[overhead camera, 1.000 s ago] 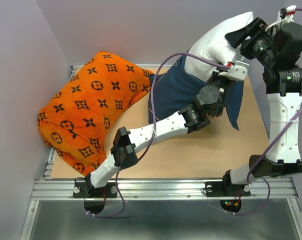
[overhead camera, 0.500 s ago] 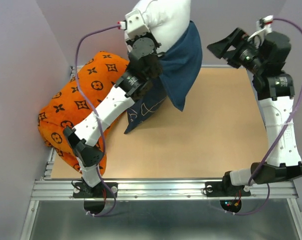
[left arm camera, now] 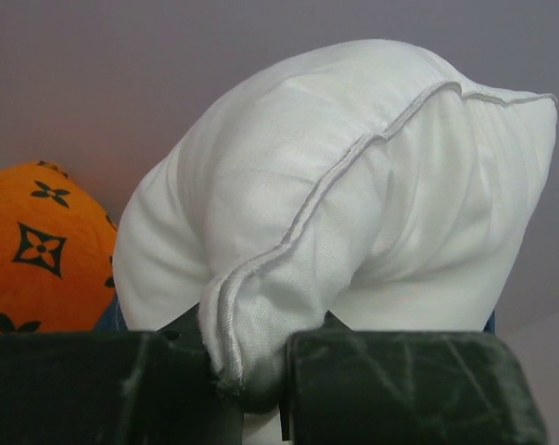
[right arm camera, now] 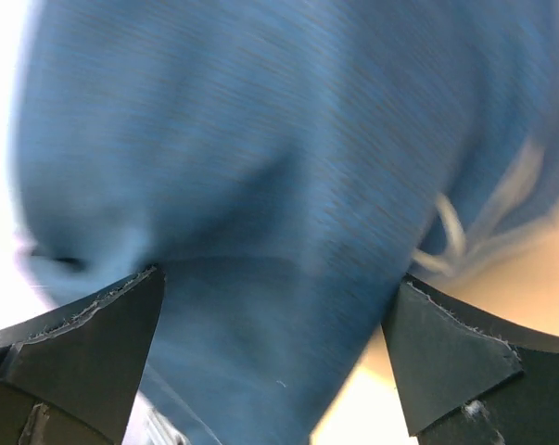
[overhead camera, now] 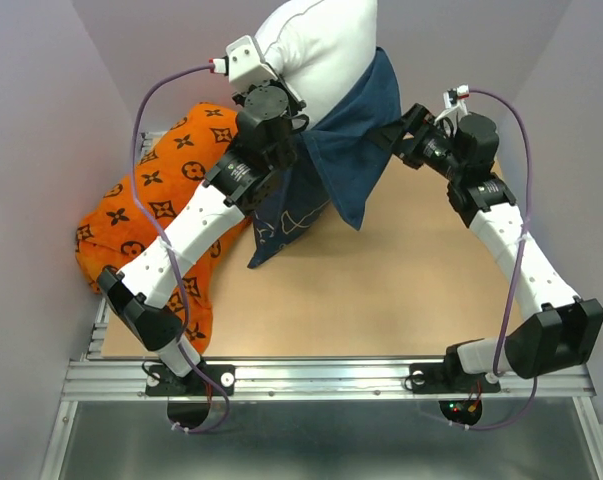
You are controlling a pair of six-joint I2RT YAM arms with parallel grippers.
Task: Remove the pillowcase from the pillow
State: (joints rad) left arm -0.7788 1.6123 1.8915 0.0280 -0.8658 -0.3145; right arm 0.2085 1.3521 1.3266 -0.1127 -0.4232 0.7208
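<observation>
The left gripper point(left arm camera: 260, 394) clamps its jaws on just a corner of the pillow point(left arm camera: 353, 185); it could slip once the right gripper point(right arm camera: 274, 362), jaws spread wide, tugs the pillowcase point(right arm camera: 260, 139).

The plump white pillow point(overhead camera: 316, 45) is upright, one seamed corner pinched in the left gripper point(left arm camera: 260, 385). The navy pillowcase point(overhead camera: 346, 150) hangs beneath, between the spread fingers of the right gripper point(right arm camera: 279, 278), perhaps touching them.

1 orange cushion point(overhead camera: 141, 200) | black motifs | table point(overhead camera: 411, 290) left, apparently touching wall point(overhead camera: 41, 150)
</observation>
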